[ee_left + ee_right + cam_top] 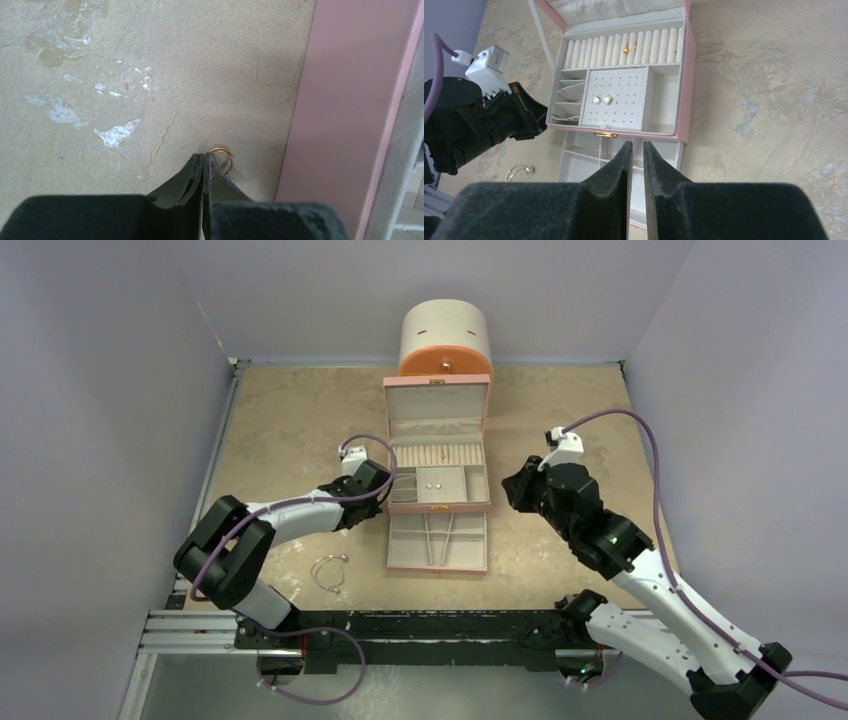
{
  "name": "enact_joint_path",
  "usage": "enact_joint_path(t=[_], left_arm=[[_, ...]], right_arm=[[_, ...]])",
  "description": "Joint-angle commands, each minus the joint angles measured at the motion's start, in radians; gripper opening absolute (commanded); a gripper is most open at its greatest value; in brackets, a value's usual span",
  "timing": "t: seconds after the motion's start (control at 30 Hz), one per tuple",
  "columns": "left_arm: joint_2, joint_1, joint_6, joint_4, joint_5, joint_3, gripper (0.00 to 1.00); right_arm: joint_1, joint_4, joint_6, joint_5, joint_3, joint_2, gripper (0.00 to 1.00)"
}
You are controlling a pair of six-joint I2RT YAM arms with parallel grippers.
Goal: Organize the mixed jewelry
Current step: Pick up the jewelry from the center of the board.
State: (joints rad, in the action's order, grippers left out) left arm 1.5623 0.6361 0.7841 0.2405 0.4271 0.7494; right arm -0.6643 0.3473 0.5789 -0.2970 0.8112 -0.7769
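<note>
A small coppery ring (pixel 226 155) lies on the table beside the pink jewelry box (pixel 340 100). My left gripper (pixel 204 156) is shut at table level, its tips pinching the ring's left rim. From above, the left gripper (pixel 381 496) sits at the box's left wall. A thin silvery bangle (pixel 328 570) lies on the table nearer the arms and also shows in the right wrist view (pixel 519 172). Two tiny studs (pixel 602 100) sit on the box's dotted pad. My right gripper (pixel 636 146) hovers above the box, nearly closed and empty; from above, the right gripper (pixel 512 490) is to the right of the box.
The pink jewelry box (pixel 437 386) stands open with its lid up and its lower drawer (pixel 437 540) pulled out toward the arms. A round cream-and-orange cabinet (pixel 445 335) stands behind it. Small gold pieces (pixel 626 50) sit in the ring rolls. Walls close in on three sides.
</note>
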Motion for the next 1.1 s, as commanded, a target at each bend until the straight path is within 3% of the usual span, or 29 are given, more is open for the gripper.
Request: enact_joint_path(t=[0.0,0.13,0.33,0.57,0.7,0.87,1.07], left_arm=[[-0.007,0.0,0.005,0.157,-0.089,-0.1,0.0],[-0.134,-0.001,-0.009,0.184,-0.1,-0.101,0.0],[-0.327,0.002,-0.05,0.203,-0.165,-0.091,0.0],[-0.494,0.011,-0.122,0.236,-0.289,-0.02,0.0],[-0.538,0.022,-0.159,0.274,-0.347,0.038,0.0],[-0.616,0.033,-0.159,0.276,-0.4,0.079,0.0],[-0.701,0.034,-0.132,0.27,-0.422,0.083,0.0]], right_arm=[[0.003,-0.026,0.004,-0.003,0.006,0.015,0.16],[0.003,-0.068,-0.024,0.077,0.004,-0.001,0.13],[0.003,-0.209,-0.104,0.334,-0.029,-0.016,0.13],[-0.024,-0.391,0.009,0.538,-0.078,-0.098,0.21],[-0.109,-0.518,0.087,0.555,-0.098,-0.171,0.26],[-0.229,-0.608,0.168,0.458,-0.067,-0.287,0.33],[-0.285,-0.743,0.288,0.384,-0.058,-0.399,0.36]])
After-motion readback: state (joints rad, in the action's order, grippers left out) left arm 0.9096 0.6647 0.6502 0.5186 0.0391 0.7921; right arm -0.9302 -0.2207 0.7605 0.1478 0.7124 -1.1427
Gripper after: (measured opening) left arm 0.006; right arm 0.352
